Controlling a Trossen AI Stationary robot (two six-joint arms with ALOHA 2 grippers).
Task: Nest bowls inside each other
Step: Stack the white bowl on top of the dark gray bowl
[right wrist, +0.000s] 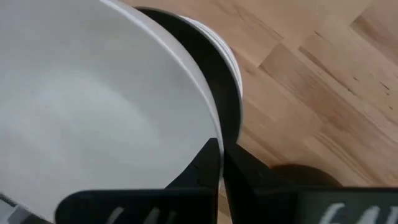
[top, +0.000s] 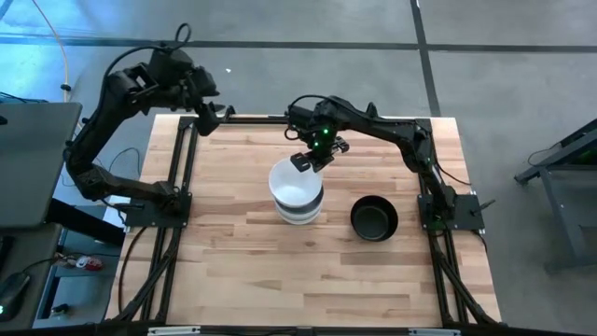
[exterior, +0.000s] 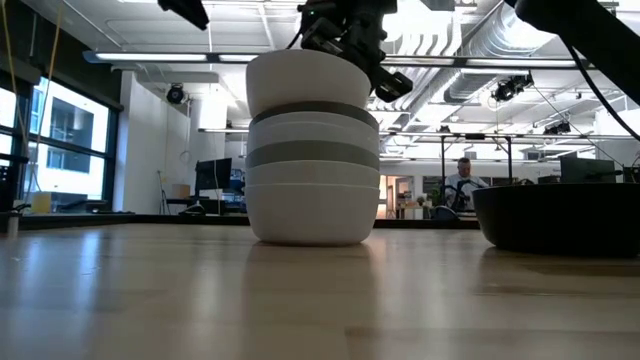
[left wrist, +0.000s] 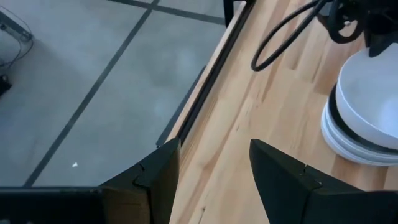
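Bowls: one nested stack, one black bowl left out.
My stack of bowls (top: 298, 194) stands upright mid-table, white bowls with grey bands showing between them in the low view; its top white bowl (exterior: 308, 78) sits a little tilted. The black bowl (top: 374, 219) stands alone, upright and empty, just beside the stack.

Stack of nested bowls (exterior: 312, 150) sits mid tabletop (exterior: 200, 300): white bowls with grey bands between, top white one tilted. Right tool (exterior: 350, 40) is at the top bowl's rim from above. Black bowl (exterior: 560, 215) stands apart, partly cut off at the edge.
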